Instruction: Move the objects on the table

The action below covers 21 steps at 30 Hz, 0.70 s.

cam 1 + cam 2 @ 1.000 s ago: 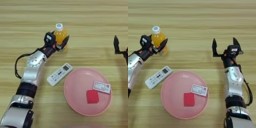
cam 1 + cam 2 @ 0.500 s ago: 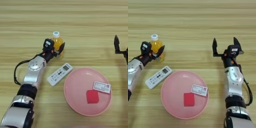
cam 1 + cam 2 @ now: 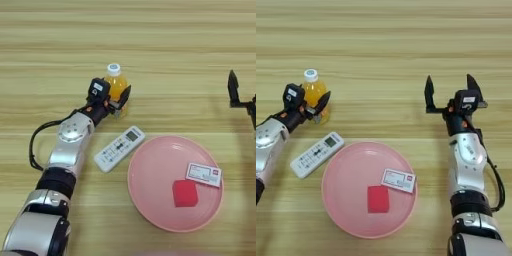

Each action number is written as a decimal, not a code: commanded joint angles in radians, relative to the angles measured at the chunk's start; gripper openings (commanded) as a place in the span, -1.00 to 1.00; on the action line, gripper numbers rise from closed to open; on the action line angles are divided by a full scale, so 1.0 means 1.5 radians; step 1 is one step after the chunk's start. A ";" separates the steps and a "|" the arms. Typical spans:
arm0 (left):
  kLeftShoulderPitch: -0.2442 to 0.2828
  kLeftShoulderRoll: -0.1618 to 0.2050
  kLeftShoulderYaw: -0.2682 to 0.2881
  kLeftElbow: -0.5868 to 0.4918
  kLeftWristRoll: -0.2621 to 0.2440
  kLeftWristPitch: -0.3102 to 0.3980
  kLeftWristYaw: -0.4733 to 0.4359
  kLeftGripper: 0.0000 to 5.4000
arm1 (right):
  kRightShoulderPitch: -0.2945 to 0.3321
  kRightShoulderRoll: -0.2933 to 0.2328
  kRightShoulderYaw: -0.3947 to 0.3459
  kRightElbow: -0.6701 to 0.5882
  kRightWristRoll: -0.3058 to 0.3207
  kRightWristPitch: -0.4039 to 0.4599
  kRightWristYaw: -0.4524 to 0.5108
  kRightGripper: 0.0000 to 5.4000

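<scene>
Bottle [image 3: 115,86] upright between the closed-in fingers of left end effector [image 3: 110,98]; right end effector [image 3: 451,92] wide, idle.

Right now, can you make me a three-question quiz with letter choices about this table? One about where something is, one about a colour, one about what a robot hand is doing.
1. Where is the red block?
A on the pink plate
B beside the remote control
C on the bottle

2. What colour is the juice bottle cap?
A blue
B white
C green

3. How are the right gripper fingers?
A shut on the block
B spread open
C holding the remote

Answers: 1 A, it lies inside the plate's rim. 2 B, the top is white. 3 B, the fingers stand apart, holding nothing.
</scene>
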 commanded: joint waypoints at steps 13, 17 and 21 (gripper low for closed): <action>-0.008 -0.003 -0.006 0.012 0.008 -0.004 0.002 0.83 | -0.008 -0.004 0.000 0.001 0.001 -0.005 0.003 1.00; -0.006 -0.004 -0.006 0.004 0.009 -0.020 0.003 0.97 | -0.008 -0.004 0.000 0.002 0.001 -0.006 0.003 1.00; -0.001 -0.006 -0.007 -0.016 0.009 -0.054 0.004 1.00 | -0.010 -0.005 -0.001 0.006 0.001 -0.007 0.004 1.00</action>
